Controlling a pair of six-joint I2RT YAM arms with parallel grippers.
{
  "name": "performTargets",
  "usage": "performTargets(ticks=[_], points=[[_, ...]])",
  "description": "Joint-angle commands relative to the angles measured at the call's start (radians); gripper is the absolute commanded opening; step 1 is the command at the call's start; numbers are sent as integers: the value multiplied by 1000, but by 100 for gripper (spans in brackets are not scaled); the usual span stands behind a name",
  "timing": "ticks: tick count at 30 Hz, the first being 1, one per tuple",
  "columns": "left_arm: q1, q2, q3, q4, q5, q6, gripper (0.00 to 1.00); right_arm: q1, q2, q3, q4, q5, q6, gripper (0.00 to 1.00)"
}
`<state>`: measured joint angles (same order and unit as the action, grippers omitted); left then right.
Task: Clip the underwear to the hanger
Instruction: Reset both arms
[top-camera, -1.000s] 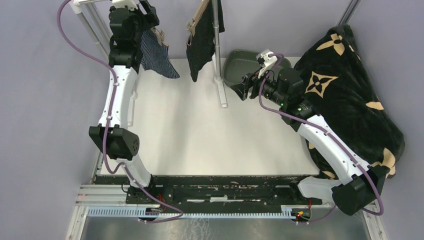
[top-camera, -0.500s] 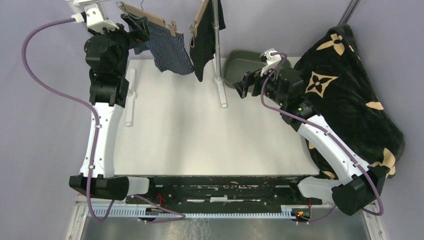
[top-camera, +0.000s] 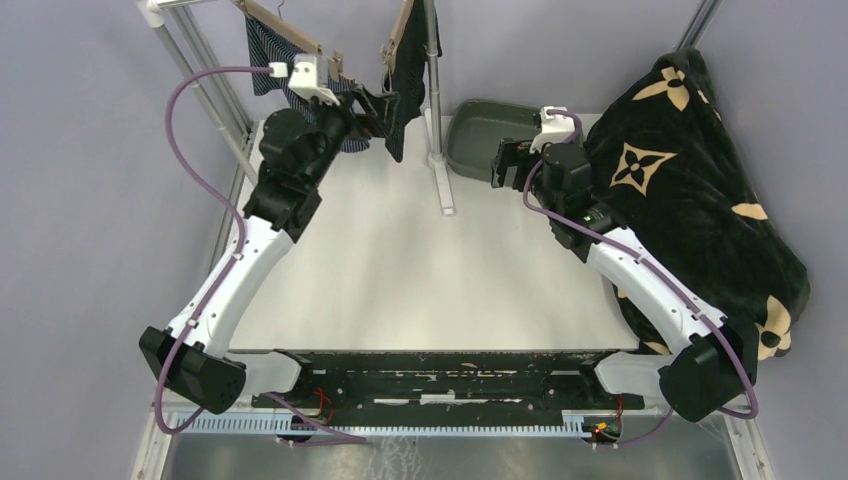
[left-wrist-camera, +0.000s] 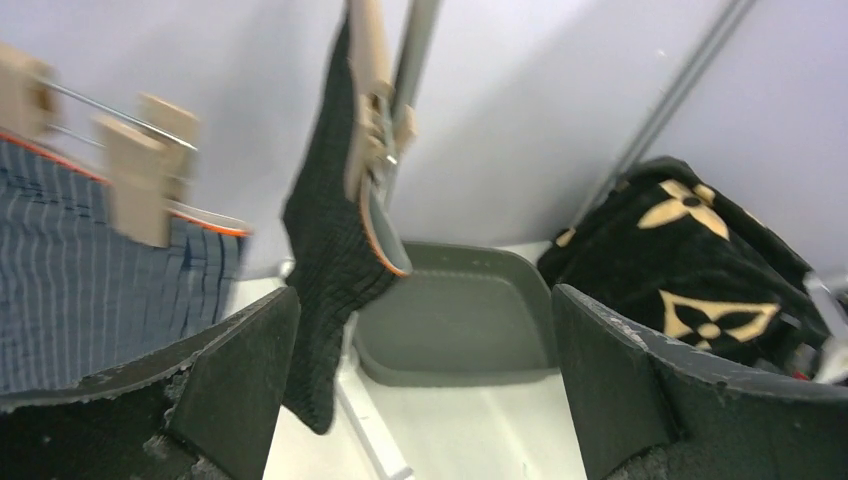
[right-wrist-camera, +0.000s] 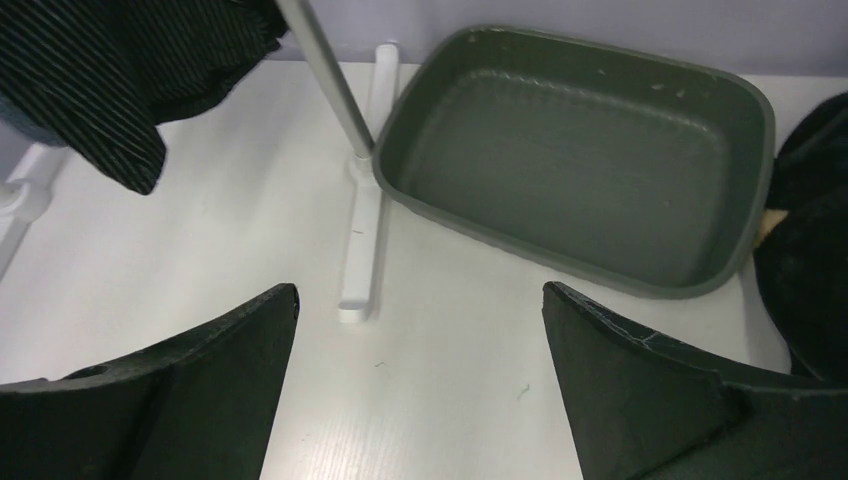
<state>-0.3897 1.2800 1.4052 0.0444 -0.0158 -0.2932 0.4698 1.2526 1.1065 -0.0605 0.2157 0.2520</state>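
Note:
The navy striped underwear (top-camera: 264, 62) hangs from a wooden clip hanger (top-camera: 287, 31) on the rack at the back left; the left wrist view shows it (left-wrist-camera: 70, 290) held by wooden clips (left-wrist-camera: 135, 195). The black pinstriped underwear (top-camera: 408, 75) hangs from a second wooden hanger (top-camera: 399, 32) beside the rack pole, and also shows in the left wrist view (left-wrist-camera: 330, 250) and the right wrist view (right-wrist-camera: 100, 70). My left gripper (top-camera: 378, 105) is open and empty between the two garments (left-wrist-camera: 425, 385). My right gripper (top-camera: 503, 160) is open and empty above the table (right-wrist-camera: 420, 370).
A dark green tray (top-camera: 478, 122) sits at the back centre, right of the rack pole (right-wrist-camera: 325, 75) and its white foot (right-wrist-camera: 360, 240). A big black blanket with tan flower motifs (top-camera: 690, 190) covers the right side. The rack's left legs (top-camera: 200, 70) stand at the back left.
My left arm swung right from the rack's left end to between the two garments. The navy underwear's hanger now hangs free on the rack. My right gripper turned toward the tray.

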Motion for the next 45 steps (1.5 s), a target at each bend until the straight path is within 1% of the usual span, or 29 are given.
performTargets(ticks=[1,3,10,45], points=[[-59,-9,-81,194,16,43,99,-4,10,-16,70,103,23,100],[-75,-6,-99,232,19,32,99,-5,9,-21,79,104,22,100],[-115,-4,-97,236,20,37,99,-5,-2,-25,90,128,12,100],[-133,-20,-82,221,33,28,99,-8,-32,-28,79,140,1,100]])
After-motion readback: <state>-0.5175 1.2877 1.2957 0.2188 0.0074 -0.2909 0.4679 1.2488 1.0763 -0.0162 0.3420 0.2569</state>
